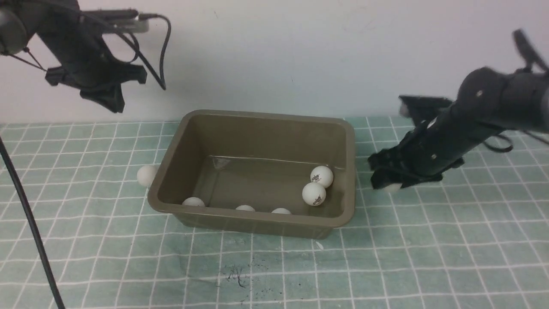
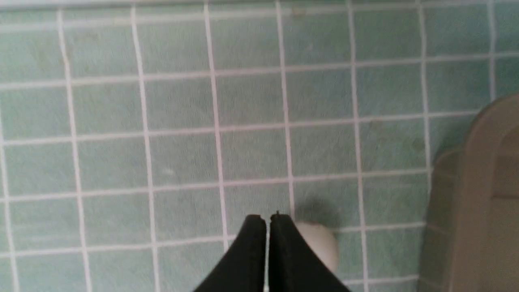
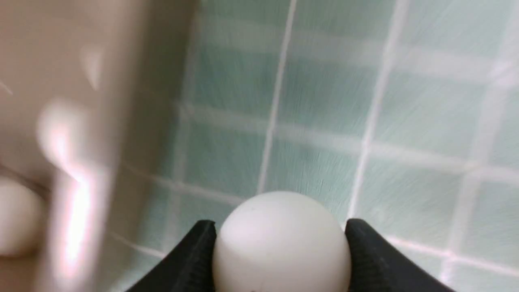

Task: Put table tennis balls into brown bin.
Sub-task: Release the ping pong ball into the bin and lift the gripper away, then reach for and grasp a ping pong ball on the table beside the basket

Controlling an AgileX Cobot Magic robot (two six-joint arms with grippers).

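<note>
White ball (image 3: pixel 279 243) is gripped by right gripper (image 1: pixel 391 187) just right of brown bin (image 1: pixel 257 216) — a carry over its rim is needed; left gripper (image 2: pixel 267 220) is closed, empty.

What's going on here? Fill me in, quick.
A two-armed robot is collecting table tennis balls. The right gripper is clamped on a white ball low over the green mat, just right of the brown bin. Five balls already lie inside the bin. The left gripper hangs high to the bin's left, shut and empty. A loose ball rests on the mat by the bin's left wall.
</note>
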